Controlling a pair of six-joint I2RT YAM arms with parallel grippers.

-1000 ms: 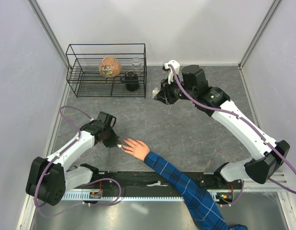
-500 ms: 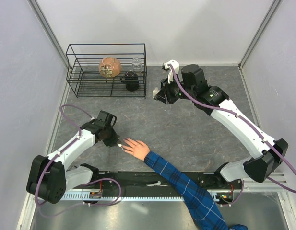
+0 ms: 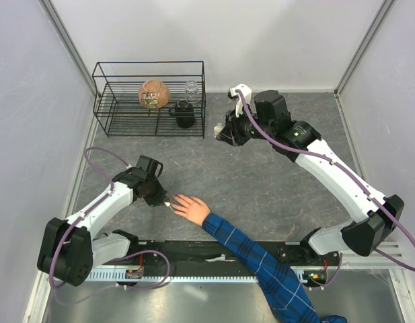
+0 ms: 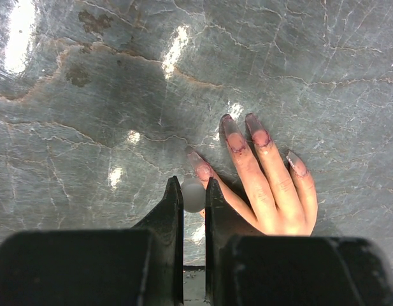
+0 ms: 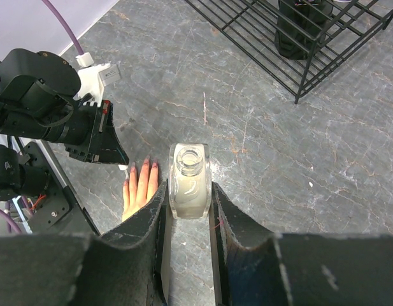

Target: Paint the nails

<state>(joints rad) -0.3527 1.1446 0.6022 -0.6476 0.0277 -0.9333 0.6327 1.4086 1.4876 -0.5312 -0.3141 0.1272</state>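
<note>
A bare hand (image 3: pixel 192 207) with a blue plaid sleeve (image 3: pixel 261 266) lies flat on the grey table, palm down. Its nails (image 4: pixel 231 124) look long and purple-tinted in the left wrist view. My left gripper (image 4: pixel 193 191) is shut on a small white brush cap (image 4: pixel 193 195), right at the nail of the leftmost finger (image 4: pixel 197 159); in the top view the left gripper (image 3: pixel 165 200) sits at the fingertips. My right gripper (image 5: pixel 190 204) is shut on an open clear bottle (image 5: pixel 190 182) and holds it above the table; in the top view the right gripper (image 3: pixel 224 134) is at the back centre. The hand also shows in the right wrist view (image 5: pixel 137 188).
A black wire rack (image 3: pixel 106 101) stands at the back left with a brown bowl (image 3: pixel 154 93), a clear glass (image 3: pixel 192 88) and a black cup (image 3: pixel 183 113). Its corner shows in the right wrist view (image 5: pixel 298 57). Walls close in on both sides.
</note>
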